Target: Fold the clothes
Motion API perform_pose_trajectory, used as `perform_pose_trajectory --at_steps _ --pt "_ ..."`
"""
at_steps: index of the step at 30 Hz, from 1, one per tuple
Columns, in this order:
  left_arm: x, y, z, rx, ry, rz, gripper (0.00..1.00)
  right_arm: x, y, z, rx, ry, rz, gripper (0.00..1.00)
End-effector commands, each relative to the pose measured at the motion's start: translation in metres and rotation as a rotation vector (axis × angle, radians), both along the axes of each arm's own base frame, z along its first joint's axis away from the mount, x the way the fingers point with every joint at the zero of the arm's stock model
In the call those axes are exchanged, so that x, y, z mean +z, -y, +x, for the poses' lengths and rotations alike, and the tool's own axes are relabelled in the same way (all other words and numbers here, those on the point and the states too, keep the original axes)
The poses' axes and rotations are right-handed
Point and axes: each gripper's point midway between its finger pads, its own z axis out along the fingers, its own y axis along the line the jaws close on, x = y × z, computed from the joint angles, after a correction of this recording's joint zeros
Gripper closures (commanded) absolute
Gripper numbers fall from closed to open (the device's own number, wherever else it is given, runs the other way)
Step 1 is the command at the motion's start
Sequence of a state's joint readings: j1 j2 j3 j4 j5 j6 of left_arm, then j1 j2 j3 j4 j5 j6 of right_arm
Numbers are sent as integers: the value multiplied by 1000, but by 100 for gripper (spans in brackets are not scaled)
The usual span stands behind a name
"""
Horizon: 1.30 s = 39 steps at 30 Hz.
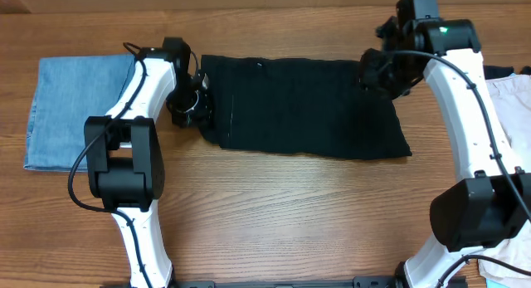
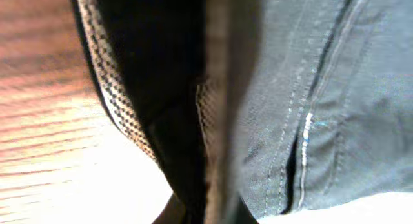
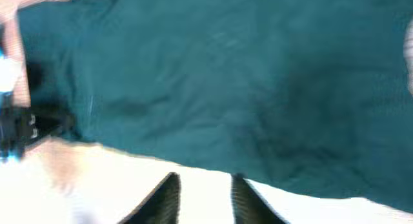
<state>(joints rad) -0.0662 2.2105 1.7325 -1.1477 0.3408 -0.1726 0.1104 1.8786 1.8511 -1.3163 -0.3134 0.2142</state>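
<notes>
Three garments lie on the wooden table [image 1: 290, 213].

Black garment [image 1: 307, 105] — large, matte, spread flat as a rough rectangle across the far middle. Its right near corner reaches nearer than its left one.

Light-blue denim piece [image 1: 75, 109] is folded square at the far left, with the left arm crossing between it and the black cloth. Beige piece [image 1: 508, 93] sits at the right edge, partly behind the right arm.

Left gripper [image 1: 192, 105] is at the black garment's left edge. In the left wrist view its fingers are clenched on that edge: a textured band of the cloth stands up from them. The cloth runs off to the right, with double stitch lines along a hem.

Right gripper [image 1: 377, 72] is at the garment's far right corner. The right wrist view is blurred. The fingertips [image 3: 166, 198] stand apart and released, with bright table between them, and the tips are just at the cloth's edge. The cloth reads teal in this view.

Green light [image 1: 444, 28] glows on the right arm.
</notes>
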Motion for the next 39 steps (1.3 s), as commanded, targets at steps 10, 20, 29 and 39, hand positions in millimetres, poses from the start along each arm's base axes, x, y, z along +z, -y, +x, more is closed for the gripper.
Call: perform_pose_trajectory --at_steps 10,20,29,39 --pt "52 -15 15 -39 46 111 96 -93 -89 -33 56 -73 22 96" --pt "103 -4 21 -83 109 140 96 -92 -140 -21 98 38 158 96" --pt "118 -4 22 -85 130 144 96 -152 -174 -42 153 -57 90 96" --pt "119 -7 23 -91 135 162 96 -183 -207 -64 161 -148 79 96"
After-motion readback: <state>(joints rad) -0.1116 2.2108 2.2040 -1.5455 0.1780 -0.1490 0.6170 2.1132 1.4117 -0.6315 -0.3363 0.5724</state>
